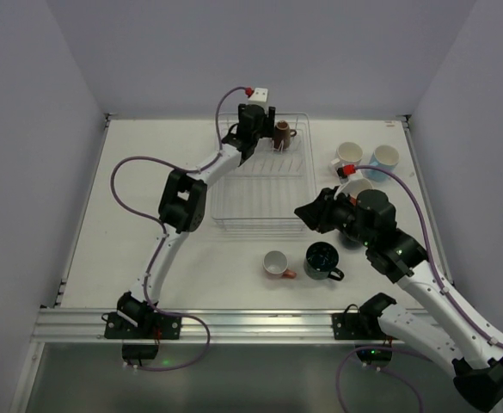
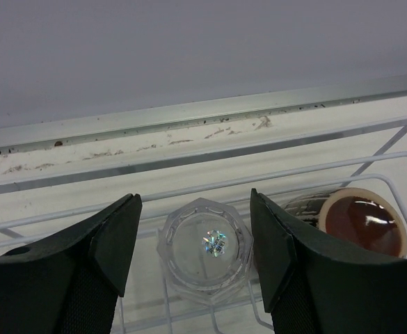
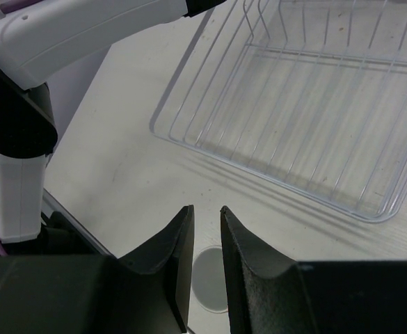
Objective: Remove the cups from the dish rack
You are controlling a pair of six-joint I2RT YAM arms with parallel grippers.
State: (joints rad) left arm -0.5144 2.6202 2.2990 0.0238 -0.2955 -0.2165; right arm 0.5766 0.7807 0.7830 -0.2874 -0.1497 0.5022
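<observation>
The white wire dish rack (image 1: 260,194) sits mid-table. My left gripper (image 1: 257,127) is at its far end, open, with its fingers (image 2: 113,240) on either side of an upside-down clear glass (image 2: 204,247), not touching it. A dark brown cup (image 1: 282,133) stands in the rack just to the right and also shows in the left wrist view (image 2: 363,221). My right gripper (image 1: 307,215) hovers by the rack's near right corner, its jaws a narrow gap apart and empty. A pale cup mouth (image 3: 210,278) shows below it.
A salmon pink cup (image 1: 277,264) and a dark green cup (image 1: 322,260) stand on the table in front of the rack. Two cream-white cups (image 1: 348,153) (image 1: 359,185) and a light blue cup (image 1: 385,157) stand at the right. The left arm (image 3: 85,35) reaches over the rack.
</observation>
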